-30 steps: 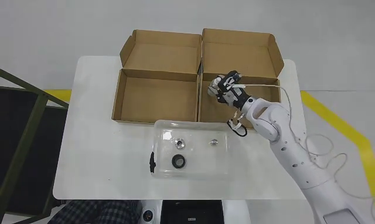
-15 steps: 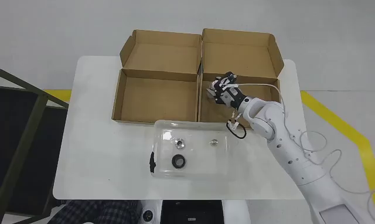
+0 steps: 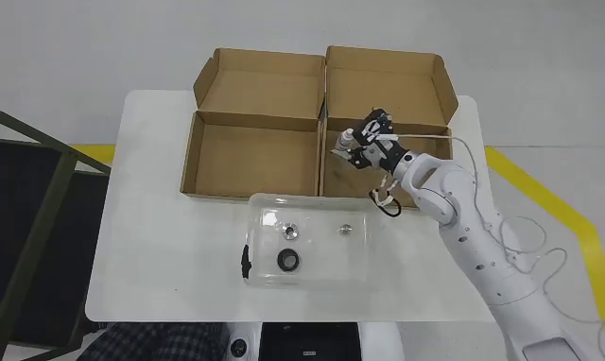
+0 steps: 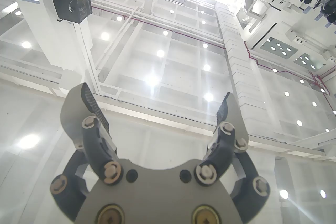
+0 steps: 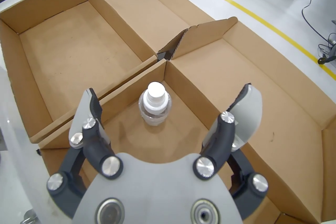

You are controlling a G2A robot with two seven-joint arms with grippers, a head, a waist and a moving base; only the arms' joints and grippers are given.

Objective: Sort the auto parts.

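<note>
While the right gripper (image 5: 169,91) hangs over the right-hand brown cardboard box (image 3: 345,180) with its jaws spread wide and nothing held, a small clear plastic bottle-shaped part with a white cap (image 5: 155,105) stands upright on that box's floor. It is near the far corner, beside the wall shared with the left-hand brown cardboard box (image 3: 255,158). Both boxes sit side by side toward the far edge of the white table (image 3: 151,219), lids folded back. At the near edge a clear plastic tray (image 3: 354,266) holds a silver ring (image 3: 289,232), a small silver piece (image 3: 346,230) and a black ring (image 3: 288,261). A small black part (image 3: 245,261) lies at its left rim. The left gripper (image 4: 156,93) points at the ceiling, jaws wide apart, holding nothing.
</note>
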